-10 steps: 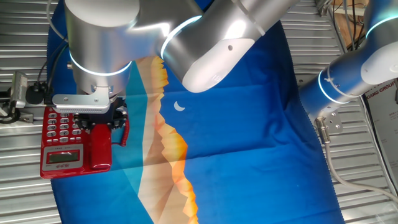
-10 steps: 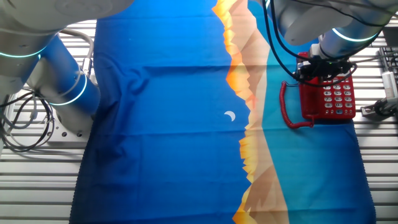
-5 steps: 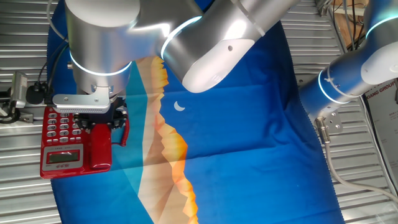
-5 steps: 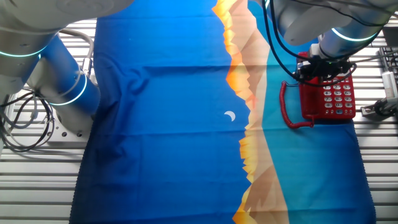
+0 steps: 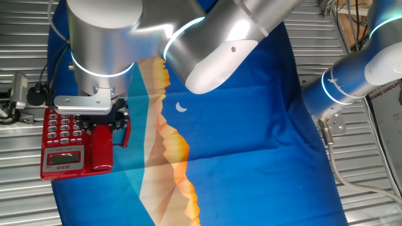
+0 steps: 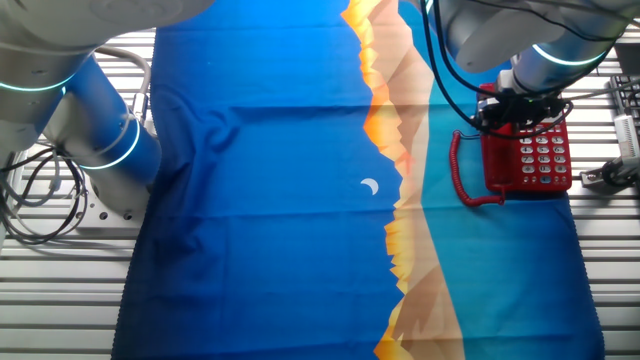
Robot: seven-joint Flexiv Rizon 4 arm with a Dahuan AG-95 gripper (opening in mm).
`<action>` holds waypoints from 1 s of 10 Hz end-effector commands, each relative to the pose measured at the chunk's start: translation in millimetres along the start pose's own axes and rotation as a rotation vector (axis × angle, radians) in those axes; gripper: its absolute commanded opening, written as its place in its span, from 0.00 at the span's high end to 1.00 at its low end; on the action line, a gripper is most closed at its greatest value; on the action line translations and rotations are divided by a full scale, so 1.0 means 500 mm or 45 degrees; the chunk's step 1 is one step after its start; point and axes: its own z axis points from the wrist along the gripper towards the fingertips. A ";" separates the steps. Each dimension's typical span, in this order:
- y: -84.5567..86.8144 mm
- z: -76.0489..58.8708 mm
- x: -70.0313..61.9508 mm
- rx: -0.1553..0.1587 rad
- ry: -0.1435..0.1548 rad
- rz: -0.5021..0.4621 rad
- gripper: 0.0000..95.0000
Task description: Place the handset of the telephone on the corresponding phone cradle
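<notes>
The red telephone [image 5: 63, 147] lies at the left edge of the cloth, with its keypad and grey LCD panel [image 5: 66, 159] showing; in the other fixed view the telephone [image 6: 540, 155] is at the right. The red handset [image 5: 102, 149] lies along the phone cradle side of the base, beside the keypad, and covers the cradle. My gripper [image 5: 102, 124] stands low over the handset's far end, its black fingers [image 5: 119, 119] tight against both sides of it. It also shows in the other fixed view [image 6: 515, 108]. The red coiled cord [image 6: 462, 165] hangs beside the base.
A blue and orange cloth [image 5: 239, 138] covers the slatted metal table [image 5: 19, 188]. A second arm's base [image 5: 348, 85] stands at the right, shown at the left in the other fixed view [image 6: 95, 135]. A grey device with cables [image 5: 19, 94] sits left of the phone.
</notes>
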 end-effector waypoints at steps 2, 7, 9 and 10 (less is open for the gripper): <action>-0.001 0.001 0.000 0.002 -0.002 -0.003 1.00; -0.001 0.001 0.001 0.004 -0.004 -0.015 1.00; -0.001 0.002 0.001 0.003 -0.004 -0.016 1.00; -0.001 0.002 0.001 0.003 -0.008 -0.017 1.00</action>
